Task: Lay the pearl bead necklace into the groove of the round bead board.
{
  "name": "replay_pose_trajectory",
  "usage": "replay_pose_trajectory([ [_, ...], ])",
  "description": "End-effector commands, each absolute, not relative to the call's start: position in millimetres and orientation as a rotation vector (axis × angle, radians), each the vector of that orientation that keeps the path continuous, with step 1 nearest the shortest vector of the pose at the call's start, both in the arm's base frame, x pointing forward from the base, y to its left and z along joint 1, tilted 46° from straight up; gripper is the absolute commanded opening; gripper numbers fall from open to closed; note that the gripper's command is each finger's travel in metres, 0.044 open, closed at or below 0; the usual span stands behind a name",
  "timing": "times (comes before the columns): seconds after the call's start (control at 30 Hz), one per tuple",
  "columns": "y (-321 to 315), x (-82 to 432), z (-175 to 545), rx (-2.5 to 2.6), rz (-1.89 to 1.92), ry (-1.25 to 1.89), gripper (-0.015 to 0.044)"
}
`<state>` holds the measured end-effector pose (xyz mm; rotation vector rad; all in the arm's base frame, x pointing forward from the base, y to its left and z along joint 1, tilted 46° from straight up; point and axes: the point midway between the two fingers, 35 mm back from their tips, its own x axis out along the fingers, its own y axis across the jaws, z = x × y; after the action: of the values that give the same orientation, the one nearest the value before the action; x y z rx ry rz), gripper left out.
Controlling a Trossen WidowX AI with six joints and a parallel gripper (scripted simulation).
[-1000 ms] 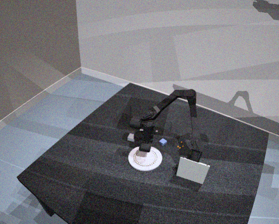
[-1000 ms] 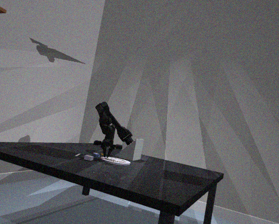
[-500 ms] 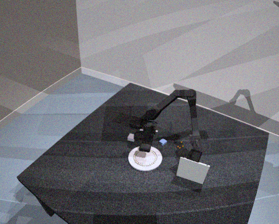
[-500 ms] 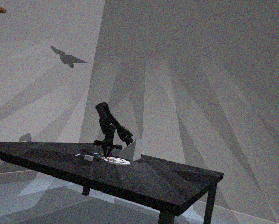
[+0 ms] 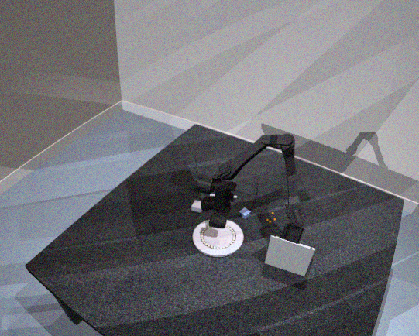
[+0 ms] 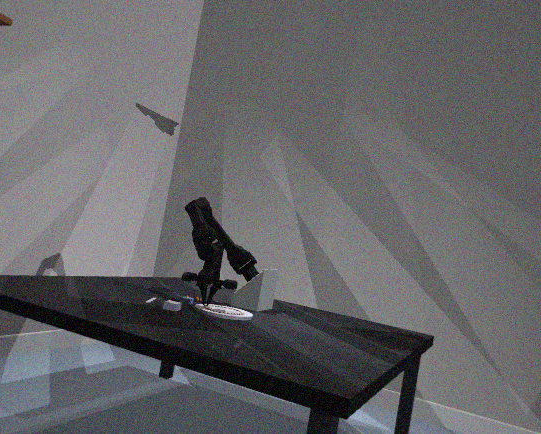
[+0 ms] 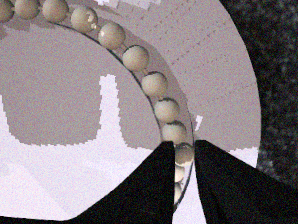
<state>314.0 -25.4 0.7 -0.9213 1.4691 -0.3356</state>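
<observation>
The round white bead board (image 5: 239,238) (image 6: 246,316) (image 7: 240,95) lies flat on the table. The pearl bead necklace (image 5: 218,248) (image 7: 154,84) forms a ring on it, and the beads in the wrist view follow the curved groove. My gripper (image 6: 206,303) (image 7: 183,151) is down at the board's edge area, shut on the necklace, with a bead between its fingertips. More beads show in the narrow gap behind that bead. The fingers hide part of the ring in the wrist view, and the arm hides its back part in the top view.
A white block (image 5: 197,206) (image 6: 172,305) and a small blue block (image 5: 245,212) (image 6: 187,300) lie behind the board. Small orange pieces (image 5: 273,213) lie to its right. A pale upright panel (image 5: 290,256) (image 6: 267,290) stands beside the arm's base. A small white piece (image 6: 151,300) lies farther left.
</observation>
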Motion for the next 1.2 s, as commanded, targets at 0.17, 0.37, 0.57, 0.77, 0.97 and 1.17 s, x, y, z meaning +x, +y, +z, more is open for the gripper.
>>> replay_pose_trajectory([
  [0.17,-23.1,312.2,3.8,-0.927,-0.338,1.473,0.0],
  [0.37,-21.5,307.9,4.3,-0.93,-0.338,1.475,0.0],
  [0.57,-23.2,307.8,2.5,-0.93,-0.338,1.475,0.0],
  [0.77,-27.2,308.5,-1.4,-0.93,-0.339,1.475,0.0],
  [0.97,-24.6,310.9,0.0,-0.921,-0.337,1.467,0.0105],
  [1.17,-24.6,310.9,0.0,-0.921,-0.337,1.467,0.0263],
])
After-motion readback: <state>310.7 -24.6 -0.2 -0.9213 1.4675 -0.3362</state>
